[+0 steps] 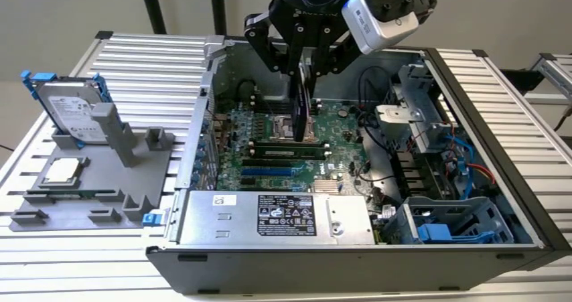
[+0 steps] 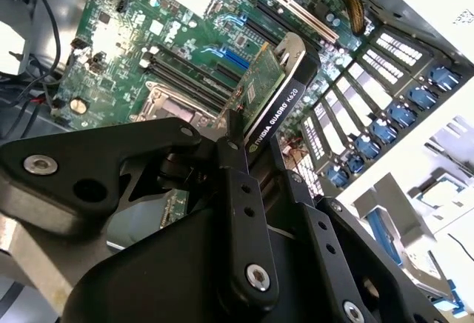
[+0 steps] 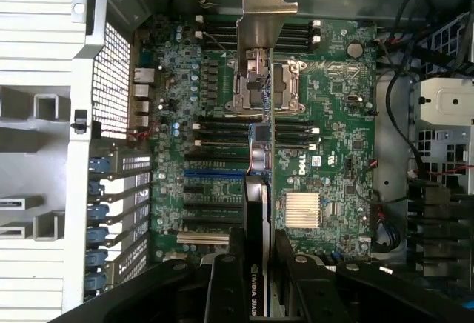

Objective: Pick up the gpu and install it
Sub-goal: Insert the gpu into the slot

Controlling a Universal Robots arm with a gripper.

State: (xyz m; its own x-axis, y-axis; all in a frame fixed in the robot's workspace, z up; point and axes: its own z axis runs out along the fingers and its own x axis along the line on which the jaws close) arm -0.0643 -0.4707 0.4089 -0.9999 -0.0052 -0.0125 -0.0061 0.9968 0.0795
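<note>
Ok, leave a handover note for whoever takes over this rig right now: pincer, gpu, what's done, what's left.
Pincer: shut on the gpu, which is held on edge with its bracket end away from the pincer.
Gpu: inside the open computer case, over the motherboard near the processor socket, not in any slot.
Done: gpu is picked up and over the board.
Left: it is not yet seated in an expansion slot.
Also: the hard drive stands in its blue frame at the exterior view's left, outside the case.
</note>
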